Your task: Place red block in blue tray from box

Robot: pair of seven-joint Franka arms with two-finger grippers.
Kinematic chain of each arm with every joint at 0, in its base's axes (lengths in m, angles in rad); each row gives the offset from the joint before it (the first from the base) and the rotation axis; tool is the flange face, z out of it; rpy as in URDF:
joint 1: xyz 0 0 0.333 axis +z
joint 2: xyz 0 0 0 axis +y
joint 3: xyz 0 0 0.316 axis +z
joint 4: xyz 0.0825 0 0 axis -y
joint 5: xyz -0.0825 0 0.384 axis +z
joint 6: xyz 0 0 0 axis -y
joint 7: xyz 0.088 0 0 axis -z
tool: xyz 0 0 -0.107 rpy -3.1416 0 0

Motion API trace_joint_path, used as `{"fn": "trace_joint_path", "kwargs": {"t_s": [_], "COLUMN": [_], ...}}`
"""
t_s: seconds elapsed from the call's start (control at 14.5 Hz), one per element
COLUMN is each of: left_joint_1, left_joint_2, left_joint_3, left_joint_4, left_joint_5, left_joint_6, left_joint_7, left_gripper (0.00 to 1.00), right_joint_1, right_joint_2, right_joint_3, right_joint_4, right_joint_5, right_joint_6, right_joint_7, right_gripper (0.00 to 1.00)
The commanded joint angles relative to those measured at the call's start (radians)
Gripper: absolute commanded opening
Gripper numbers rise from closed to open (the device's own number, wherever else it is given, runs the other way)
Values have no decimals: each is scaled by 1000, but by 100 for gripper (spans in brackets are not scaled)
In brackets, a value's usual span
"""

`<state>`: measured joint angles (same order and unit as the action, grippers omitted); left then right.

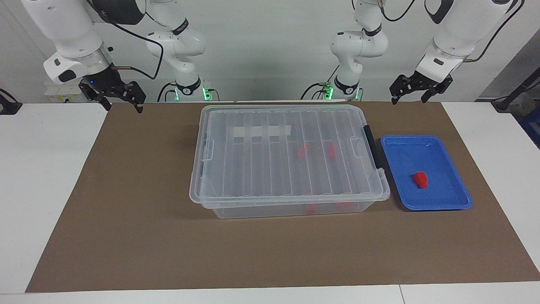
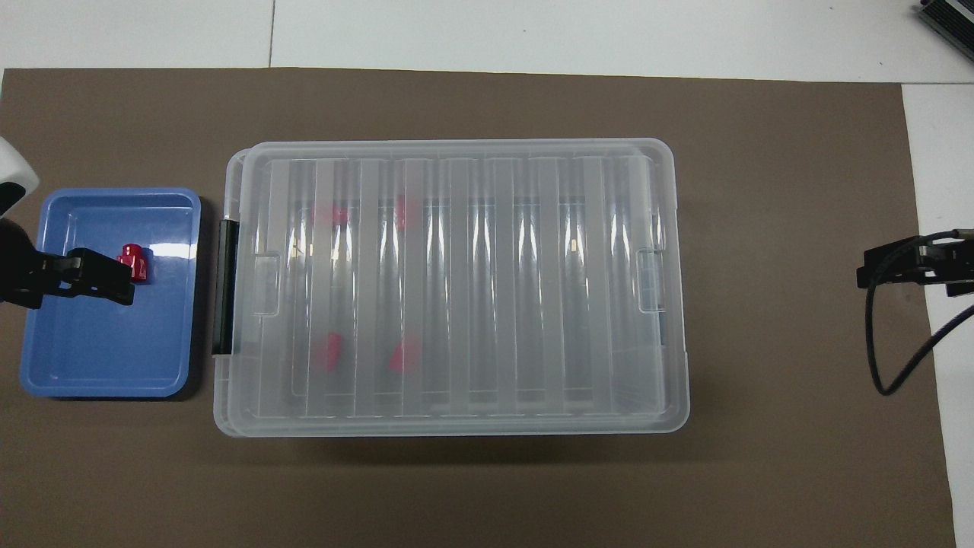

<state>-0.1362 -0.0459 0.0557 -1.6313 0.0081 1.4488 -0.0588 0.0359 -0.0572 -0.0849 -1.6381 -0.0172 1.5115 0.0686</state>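
Observation:
The clear box (image 1: 261, 177) (image 2: 487, 289) stands mid-mat with its ribbed lid closed. Through the lid several red blocks show blurred inside, such as one (image 1: 303, 151) (image 2: 329, 352). Beside the box, toward the left arm's end of the table, lies the blue tray (image 1: 438, 207) (image 2: 114, 390) with one red block (image 1: 420, 179) (image 2: 134, 262) resting in it. My left gripper (image 1: 408, 100) (image 2: 114, 275) hangs open and empty, high above the tray and clear of it. My right gripper (image 1: 123, 106) (image 2: 905, 270) waits open and empty over the mat's edge at the right arm's end.
A brown mat (image 1: 147, 236) (image 2: 799, 190) covers the white table (image 1: 42, 169). The box's black latch (image 1: 371, 145) (image 2: 221, 285) faces the tray. A black cable (image 2: 886, 358) hangs from the right wrist.

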Motion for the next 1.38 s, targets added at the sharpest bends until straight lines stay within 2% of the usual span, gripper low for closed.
{"fn": "trace_joint_path", "kwargs": {"t_s": [0.0, 1.31], "left_joint_1": [-17, -16], "left_joint_2": [6, -8], "left_joint_3": [15, 13], "left_joint_4": [-21, 1], "left_joint_5": [-7, -5], "left_joint_6": [57, 30], "left_joint_7": [-13, -6], "left_gripper": [100, 100], "right_joint_1": [-4, -4], "right_joint_2": [0, 0], "right_joint_3": [5, 5], "right_joint_4": [1, 1], "right_joint_5": [8, 10], "right_joint_6": [6, 6], "right_joint_7": [14, 5], "right_gripper": [100, 100]}}
